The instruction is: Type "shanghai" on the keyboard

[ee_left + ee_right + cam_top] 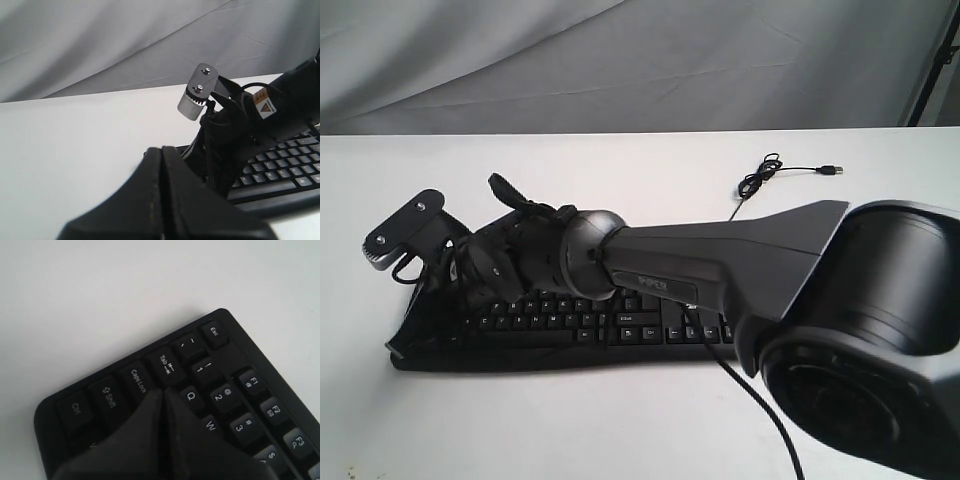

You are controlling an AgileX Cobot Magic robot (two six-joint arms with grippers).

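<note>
One keyboard point(620, 325): lay flat on the white table point(620, 170). I judged it rigid, light, apt to slide; press keys from above, no gripping. My right gripper point(162, 392): pinched together by Tab point(166, 365). My left gripper point(162, 150): together too, up in the air, well away from it.

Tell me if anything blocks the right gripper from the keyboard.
Nothing visible does. The right gripper, closed, is directly over the keyboard at its Esc end. Its tip is beside the Tab key and the Caps Lock key, with only keys beneath.
</note>
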